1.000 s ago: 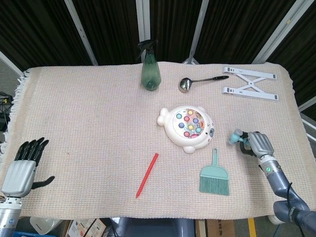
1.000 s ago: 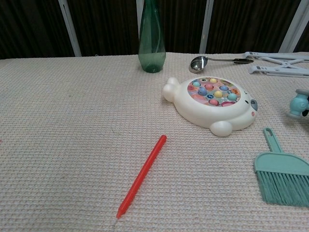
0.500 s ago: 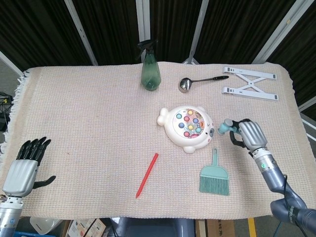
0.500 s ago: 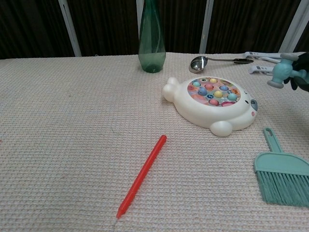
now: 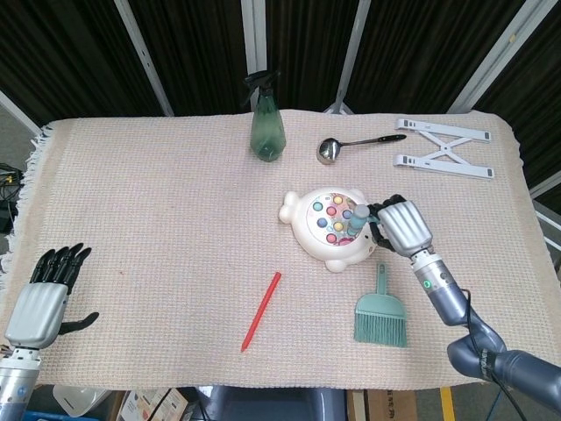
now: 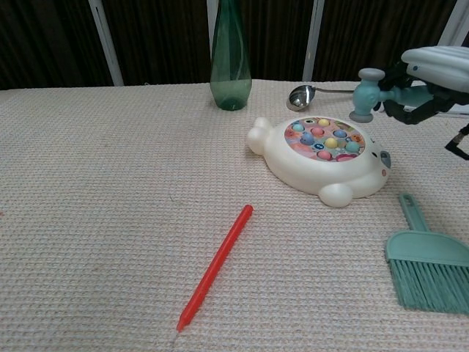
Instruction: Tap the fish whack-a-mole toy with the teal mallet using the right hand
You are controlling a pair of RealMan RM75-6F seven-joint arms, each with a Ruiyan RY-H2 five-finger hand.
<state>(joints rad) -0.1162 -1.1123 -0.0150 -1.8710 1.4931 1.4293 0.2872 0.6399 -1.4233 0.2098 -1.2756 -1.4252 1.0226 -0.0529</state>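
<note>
Moved: right hand point(image 5: 403, 226) has swung in from the mat's 3 o'clock edge to just beside the toy point(image 5: 331, 228); mallet point(image 6: 372, 90) came with it, head now over the toy's right rim.
Right hand: clenched around the mallet handle, head sticking out toward 9 o'clock; chest view shows the head above the toy, not touching.
Left hand point(image 5: 44, 294): holding nothing, fingers straight and together, thumb out, parked at the mat's 8 o'clock corner.
Toy: flat on the mat point(image 5: 158, 219), slightly right of centre, coloured pegs facing up.
Handling, mallet: looks like small hollow plastic, so likely light and stiff, smooth enough to twist in the grip. Handle is short; hold is best mid-handle, leaving the head free.
Handling, toy: probably a light plastic shell, unanchored on woven cloth. Hard taps could skid it; short vertical taps suit it.
Nearby: brush point(image 5: 380, 311) at the toy's 5 o'clock, ladle point(image 5: 352, 145) at 12, bottle point(image 5: 266, 123) at 11, red stick point(image 5: 261, 310) at 7.
Risk: wrist could clip the brush handle on the downstroke.
</note>
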